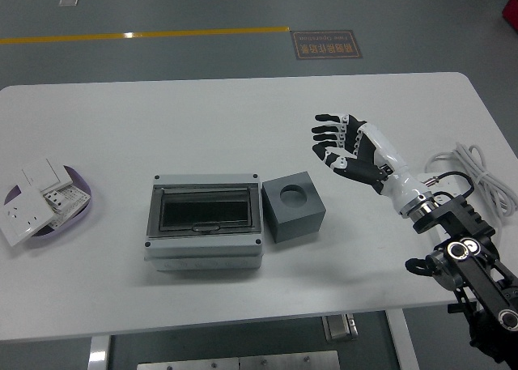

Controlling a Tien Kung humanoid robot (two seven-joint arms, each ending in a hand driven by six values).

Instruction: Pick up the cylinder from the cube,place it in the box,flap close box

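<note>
1. Nearest, at the right: black arm rising from the lower right corner over the tabletop (243,305) edge, carrying the right robot hand (346,147) up and leftward.
2. Near the middle of the tabletop: grey box (204,228), rectangular, with its dark see-through flap lying flat and closed on top.
3. Just right of the box, close beside it but with a narrow gap: grey cube (293,206), turned slightly, showing a round recess in its top face. No cylinder sits in that recess; no separate cylinder seen elsewhere.
4. At the left edge: purple dish (74,208) holding white switch plates (34,200) stacked loosely, some hanging over the rim.
5. At the right edge: coil of grey cable (477,172) lying on the tabletop beside the arm.
6. Farther back and right of the cube, well apart from it: right robot hand held above the tabletop, fingers (328,129) spread and pointing left, empty, touching nothing.
7. Beyond the tabletop: grey floor with a yellow line (146,35) and a dark floor sign (326,44).
</note>
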